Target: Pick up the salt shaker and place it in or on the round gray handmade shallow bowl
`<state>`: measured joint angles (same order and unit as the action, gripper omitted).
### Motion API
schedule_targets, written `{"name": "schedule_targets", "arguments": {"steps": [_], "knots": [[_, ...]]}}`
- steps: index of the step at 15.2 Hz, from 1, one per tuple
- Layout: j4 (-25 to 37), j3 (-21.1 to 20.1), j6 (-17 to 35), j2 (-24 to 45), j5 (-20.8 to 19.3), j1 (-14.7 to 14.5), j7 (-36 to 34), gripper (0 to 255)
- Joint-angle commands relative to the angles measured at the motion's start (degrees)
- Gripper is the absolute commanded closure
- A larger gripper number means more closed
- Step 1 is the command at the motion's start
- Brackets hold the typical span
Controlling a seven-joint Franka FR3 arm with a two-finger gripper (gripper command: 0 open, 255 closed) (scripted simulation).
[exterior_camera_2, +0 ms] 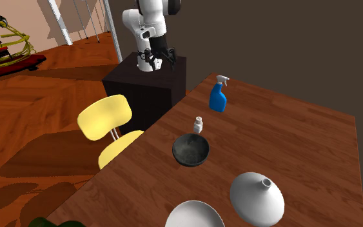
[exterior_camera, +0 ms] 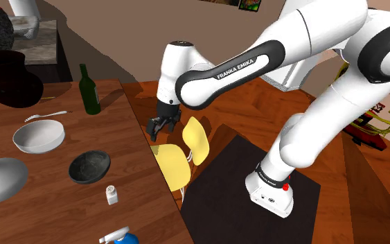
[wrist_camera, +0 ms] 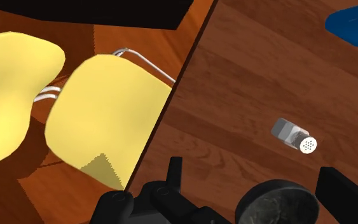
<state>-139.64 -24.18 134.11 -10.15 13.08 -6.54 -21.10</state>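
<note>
A small white salt shaker [exterior_camera: 111,194] [exterior_camera_2: 198,125] [wrist_camera: 293,135] with a perforated cap stands upright on the wooden table [exterior_camera: 55,201], near its chair-side edge. Right beside it sits a dark gray shallow bowl [exterior_camera: 89,166] [exterior_camera_2: 191,150] [wrist_camera: 277,202], with nothing in it. My black gripper [exterior_camera: 162,127] [exterior_camera_2: 155,61] [wrist_camera: 258,186] hangs in the air above the yellow chair, off the table's edge and well apart from the shaker. Its fingers [wrist_camera: 174,176] stand apart and hold nothing.
A yellow chair [exterior_camera: 183,156] [exterior_camera_2: 109,126] stands tucked against the table edge below the gripper. On the table are a blue spray bottle [exterior_camera_2: 218,95], a white bowl [exterior_camera: 39,136], a white vase [exterior_camera_2: 257,197], a green bottle [exterior_camera: 88,90] and a black vase [exterior_camera: 10,80].
</note>
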Motion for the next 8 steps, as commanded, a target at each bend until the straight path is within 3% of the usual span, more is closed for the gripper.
{"name": "schedule_targets", "arguments": {"steps": [1, 8], "knots": [[1.8, -1.4, 3.2, 5.0, -1.9, 0.0, -2.5, 0], [10.2, -2.8, 10.3, 21.8, -12.4, -3.1, -13.5, 0]]}}
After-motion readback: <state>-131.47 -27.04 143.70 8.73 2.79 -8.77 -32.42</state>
